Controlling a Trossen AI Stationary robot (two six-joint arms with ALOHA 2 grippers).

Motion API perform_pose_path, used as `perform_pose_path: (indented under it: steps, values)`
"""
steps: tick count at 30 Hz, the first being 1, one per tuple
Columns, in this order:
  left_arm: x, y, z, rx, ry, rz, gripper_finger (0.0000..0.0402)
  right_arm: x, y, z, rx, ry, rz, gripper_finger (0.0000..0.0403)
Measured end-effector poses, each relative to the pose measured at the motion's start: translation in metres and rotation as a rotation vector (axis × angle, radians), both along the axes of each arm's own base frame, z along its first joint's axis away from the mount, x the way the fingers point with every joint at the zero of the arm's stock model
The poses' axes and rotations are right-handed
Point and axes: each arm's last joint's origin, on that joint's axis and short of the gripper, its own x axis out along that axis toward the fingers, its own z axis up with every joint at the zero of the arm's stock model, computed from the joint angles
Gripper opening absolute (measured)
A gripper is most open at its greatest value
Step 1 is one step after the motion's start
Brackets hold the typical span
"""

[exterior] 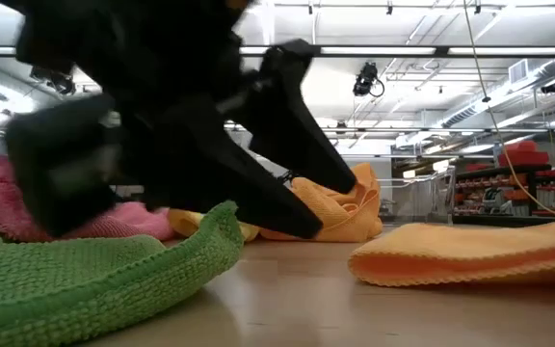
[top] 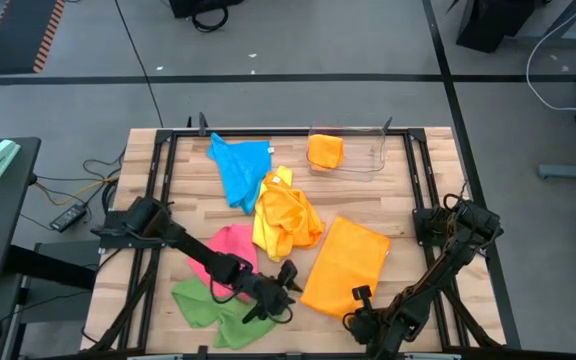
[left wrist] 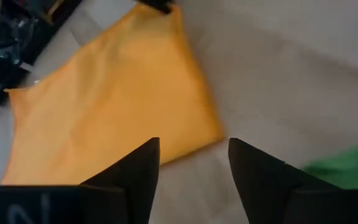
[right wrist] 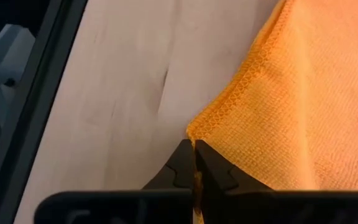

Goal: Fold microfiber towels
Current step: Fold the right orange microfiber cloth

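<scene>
The right gripper (right wrist: 195, 167) is closed on the near corner of the flat orange towel (top: 345, 265), at the table's (top: 413, 210) front edge. The left gripper (left wrist: 193, 163) stands open above bare wood between this towel and the green towel (top: 203, 305), holding nothing.

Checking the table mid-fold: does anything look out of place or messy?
The yellow towel lies crumpled mid-table, overlapping the blue towel, and the green towel is rumpled at the front edge. One orange cloth already sits in the clear bin.
</scene>
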Motion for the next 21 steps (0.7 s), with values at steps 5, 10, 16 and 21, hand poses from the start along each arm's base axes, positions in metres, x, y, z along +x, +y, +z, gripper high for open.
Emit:
perform_pose_path:
  steps: [5, 10, 16, 21]
  values:
    - [0.004, 0.007, -0.005, 0.019, 0.019, -0.029, 0.0199, 0.0, 0.0, 0.0, 0.015, -0.002, -0.024, 0.0008]
    - [0.023, 0.012, 0.014, -0.086, 0.16, 0.022, 0.018, 0.001, 0.0, 0.0, 0.025, -0.004, -0.039, 0.0009]
    - [0.043, 0.012, 0.028, 0.018, 0.268, -0.053, 0.0166, 0.001, 0.0, 0.001, 0.039, -0.007, -0.058, 0.001]
    - [0.042, 0.004, 0.02, 0.16, 0.248, -0.191, 0.0179, 0.001, 0.0, 0.001, 0.048, -0.009, -0.074, 0.001]
